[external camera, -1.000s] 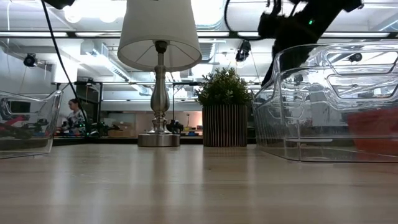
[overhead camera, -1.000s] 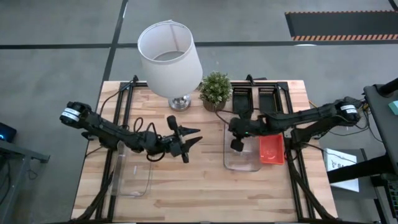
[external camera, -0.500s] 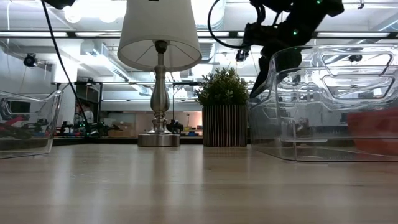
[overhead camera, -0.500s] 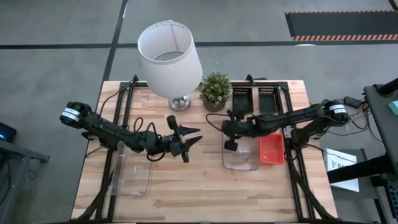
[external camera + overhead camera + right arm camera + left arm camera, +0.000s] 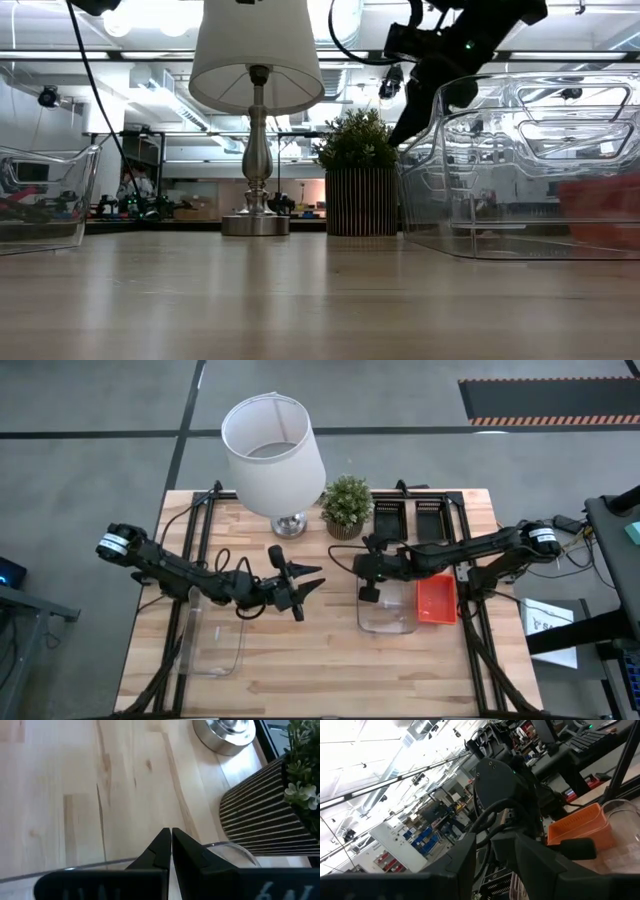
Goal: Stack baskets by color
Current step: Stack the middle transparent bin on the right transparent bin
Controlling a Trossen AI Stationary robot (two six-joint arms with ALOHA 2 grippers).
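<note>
Two clear baskets lie flat on the table, one at the left and one right of centre. A red-orange basket lies against the latter's right side. Two black baskets sit at the far edge. My right gripper is shut at the right-hand clear basket's left wall, slanting down. My left gripper hangs open above the table's middle, pointing right, with nothing between its fingers. My right gripper lies with its shut fingers across the rim of the right-hand clear basket, at the left wall near the far-left corner. It comes slanting down from the right. The fingers hide the place of contact. The basket stays flat on the table.
A lamp with a white shade and a small potted plant stand at the far edge, just behind the right gripper. Bare wood lies between the two clear baskets and along the near edge.
My right gripper has gone toward the table's left edge, from over the clear basket's inside to its left wall, rolling a little. The basket has slid slightly left with it, still flat on the table.
</note>
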